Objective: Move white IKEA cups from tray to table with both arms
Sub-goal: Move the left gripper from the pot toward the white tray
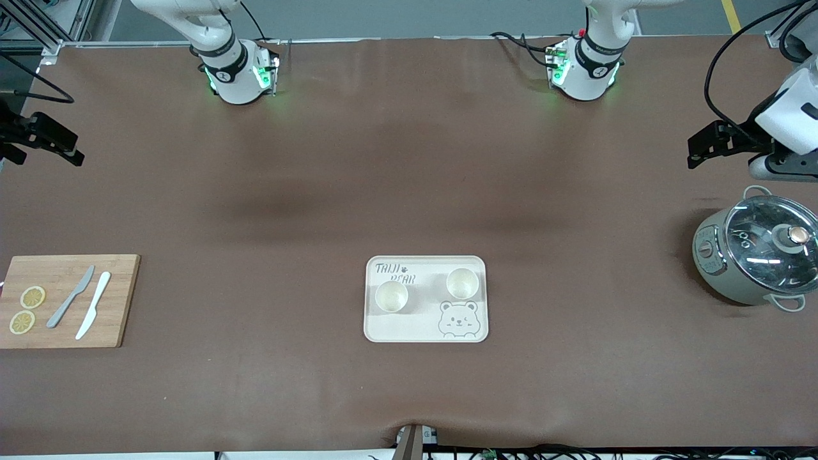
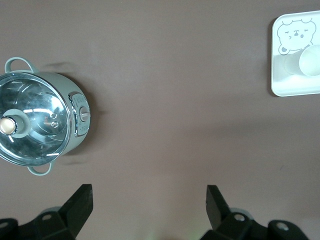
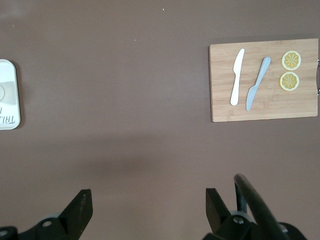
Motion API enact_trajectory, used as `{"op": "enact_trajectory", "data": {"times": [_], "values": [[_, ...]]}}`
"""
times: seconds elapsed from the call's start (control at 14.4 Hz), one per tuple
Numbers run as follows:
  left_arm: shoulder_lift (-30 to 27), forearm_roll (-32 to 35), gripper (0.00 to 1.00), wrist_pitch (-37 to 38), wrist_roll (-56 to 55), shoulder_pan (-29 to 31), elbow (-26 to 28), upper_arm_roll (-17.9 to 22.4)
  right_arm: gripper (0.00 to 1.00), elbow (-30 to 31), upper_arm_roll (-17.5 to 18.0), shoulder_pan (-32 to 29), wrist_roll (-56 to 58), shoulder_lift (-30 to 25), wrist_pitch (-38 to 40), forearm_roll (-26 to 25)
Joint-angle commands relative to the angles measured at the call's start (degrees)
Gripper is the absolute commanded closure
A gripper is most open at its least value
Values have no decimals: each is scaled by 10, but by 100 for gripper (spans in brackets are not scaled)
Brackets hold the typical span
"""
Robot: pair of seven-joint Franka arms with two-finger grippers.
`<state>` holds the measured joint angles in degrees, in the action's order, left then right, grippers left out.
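Two white IKEA cups stand upright on a cream bear-printed tray (image 1: 415,327) in the middle of the table. One cup (image 1: 391,296) is toward the right arm's end, the other cup (image 1: 462,283) toward the left arm's end and slightly farther from the front camera. My left gripper (image 1: 700,147) hangs open and empty over the table's left-arm end, above bare cloth near the pot; its wrist view shows its open gripper (image 2: 149,200), one cup (image 2: 311,61) and the tray (image 2: 295,90). My right gripper (image 1: 64,144) hangs open and empty over the right-arm end, its open gripper (image 3: 149,202) above bare cloth.
A grey-green pot with a glass lid (image 1: 757,255) sits at the left arm's end. A wooden cutting board (image 1: 64,332) with two knives and two lemon slices lies at the right arm's end. Brown cloth covers the table.
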<state>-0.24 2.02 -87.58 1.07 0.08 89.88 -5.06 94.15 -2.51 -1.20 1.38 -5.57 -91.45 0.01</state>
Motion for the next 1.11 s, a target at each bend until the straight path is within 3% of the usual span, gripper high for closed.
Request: {"op": "enact_trajectory", "data": {"times": [0.0, 0.28, 0.56, 0.7, 1.05], "values": [[3, 4, 0, 7, -2, 1, -6, 0, 0, 2, 1, 1, -2, 0, -5, 3], [23, -3, 0, -5, 0, -3, -6, -7, 0, 3, 1, 1, -2, 1, -7, 3], [29, -68, 0, -27, -27, -7, -2, -8, 0, 1, 1, 1, -1, 5, -5, 2], [41, -72, 0, -53, -56, -4, 11, -35, 0, -3, 1, 0, -2, 7, -5, 2], [32, -73, 0, -196, -122, -3, 131, -87, 0, -24, 1, -4, 2, 22, 0, 4]]}}
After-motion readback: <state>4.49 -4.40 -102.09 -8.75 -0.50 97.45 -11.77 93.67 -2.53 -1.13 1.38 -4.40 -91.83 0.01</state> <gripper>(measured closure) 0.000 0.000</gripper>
